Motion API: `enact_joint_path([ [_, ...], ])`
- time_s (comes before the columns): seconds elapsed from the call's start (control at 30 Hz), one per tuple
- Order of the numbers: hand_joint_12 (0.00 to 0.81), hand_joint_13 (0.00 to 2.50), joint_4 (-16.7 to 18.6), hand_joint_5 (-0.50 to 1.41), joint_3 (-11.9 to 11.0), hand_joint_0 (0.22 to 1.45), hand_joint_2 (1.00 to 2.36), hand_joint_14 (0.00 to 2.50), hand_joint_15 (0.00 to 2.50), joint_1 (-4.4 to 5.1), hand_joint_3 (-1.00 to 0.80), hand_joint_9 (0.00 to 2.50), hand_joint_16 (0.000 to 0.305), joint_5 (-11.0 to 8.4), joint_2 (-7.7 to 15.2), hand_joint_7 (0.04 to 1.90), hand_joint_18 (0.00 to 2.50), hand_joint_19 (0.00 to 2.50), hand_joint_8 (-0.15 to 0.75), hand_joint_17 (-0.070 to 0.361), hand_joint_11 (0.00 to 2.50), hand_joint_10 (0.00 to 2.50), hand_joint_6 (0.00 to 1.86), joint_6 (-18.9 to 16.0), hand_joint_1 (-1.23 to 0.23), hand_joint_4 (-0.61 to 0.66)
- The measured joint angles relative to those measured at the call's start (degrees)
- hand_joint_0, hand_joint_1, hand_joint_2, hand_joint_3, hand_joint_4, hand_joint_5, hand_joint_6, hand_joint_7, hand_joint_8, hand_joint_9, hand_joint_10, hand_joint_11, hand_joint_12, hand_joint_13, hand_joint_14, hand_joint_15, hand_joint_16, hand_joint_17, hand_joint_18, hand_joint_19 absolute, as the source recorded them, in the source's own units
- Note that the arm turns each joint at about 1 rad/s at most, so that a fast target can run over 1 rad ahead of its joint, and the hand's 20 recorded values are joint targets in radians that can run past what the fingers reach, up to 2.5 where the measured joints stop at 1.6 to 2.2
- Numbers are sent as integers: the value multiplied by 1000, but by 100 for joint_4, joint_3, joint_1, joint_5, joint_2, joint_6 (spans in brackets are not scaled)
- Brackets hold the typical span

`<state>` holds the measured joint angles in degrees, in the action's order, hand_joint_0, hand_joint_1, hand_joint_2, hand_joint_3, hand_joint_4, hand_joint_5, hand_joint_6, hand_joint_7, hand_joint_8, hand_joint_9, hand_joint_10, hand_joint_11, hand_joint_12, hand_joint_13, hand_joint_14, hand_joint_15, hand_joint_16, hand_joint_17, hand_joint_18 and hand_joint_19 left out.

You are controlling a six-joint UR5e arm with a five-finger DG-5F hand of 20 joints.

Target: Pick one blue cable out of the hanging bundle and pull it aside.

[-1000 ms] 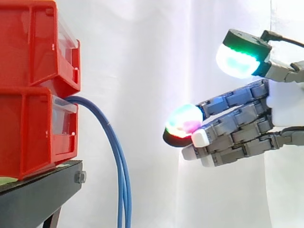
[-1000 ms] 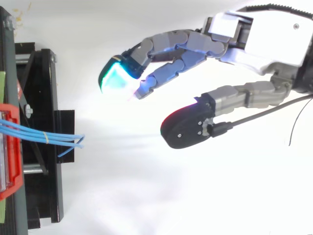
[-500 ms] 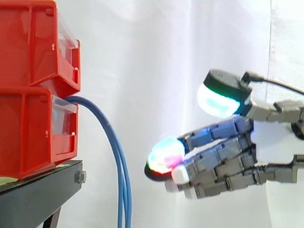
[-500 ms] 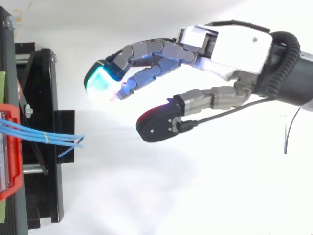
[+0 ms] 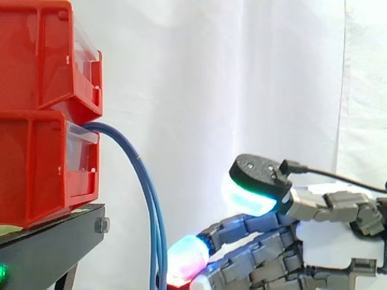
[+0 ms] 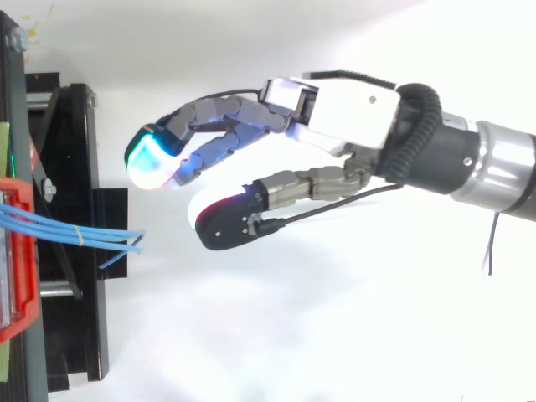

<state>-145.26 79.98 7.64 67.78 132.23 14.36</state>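
At the left edge of the side view, the upper red bin (image 5: 36, 54) sat stacked on the lower red bin (image 5: 36, 175), and both rested on the black stand (image 5: 57, 238) before the white curtain (image 5: 211, 78). The blue cable bundle (image 5: 144, 187) left the front of the lower red bin, arched over, and hung straight down past the edge of the stand to the bottom of the view. Seen from above, the bundle ran out of the bin across the stand, gathered by a thin pale tie (image 6: 78, 235), and its strands fanned slightly apart where they dropped. My hand (image 6: 352, 105) reached in from the right, low in the side view, level with the lower stretch of the hanging cables. My fingers (image 6: 222, 126) were extended with a slight bend and pointed toward the bins. My thumb (image 6: 289, 184) was spread well away from them, and the hand grasped no cable. The leading fingertip pad (image 5: 187, 258), glowing red and blue, stood just beside the bundle in the side view. From above, it lay off to one side of the strands, apart from them. The thumb pad (image 5: 254, 190) glowed green and white above the fingers, farther from the cables.
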Motion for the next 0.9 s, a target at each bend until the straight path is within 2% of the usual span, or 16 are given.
enact_joint_path([
  [0.17, 361, 366, -5, -132, -328, 524, 1003, 0, 66, -5, -455, 781, 44, 15, 307, 793, 239, 134, 285, 100, 210, 8, 503, -114, -559, 300],
  [0.27, 361, 370, -62, -121, -643, 522, 1003, 3, 72, 7, -465, 786, 46, 43, 490, 824, 255, 157, 287, 103, 204, 10, 503, -146, -561, 310],
  [0.33, 360, 375, -95, -109, -893, 522, 1002, 3, 81, 43, -474, 790, 46, 69, 563, 857, 260, 171, 285, 103, 213, 8, 503, -114, -559, 319],
  [0.43, 359, 392, -103, -96, -1146, 516, 1000, 4, 93, 109, -497, 819, 47, 86, 605, 873, 275, 184, 291, 105, 220, 8, 503, -38, -518, 307],
  [0.63, 363, 419, -39, -87, -1313, 520, 1000, 3, 104, 206, -492, 839, 46, 80, 617, 913, 304, 204, 295, 104, 225, 8, 503, 26, -502, 315],
  [0.9, 355, 428, -100, -78, -1444, 540, 1004, 4, 105, 226, -463, 849, 44, 106, 614, 1057, 333, 214, 293, 100, 238, 9, 503, -44, -578, 274],
])
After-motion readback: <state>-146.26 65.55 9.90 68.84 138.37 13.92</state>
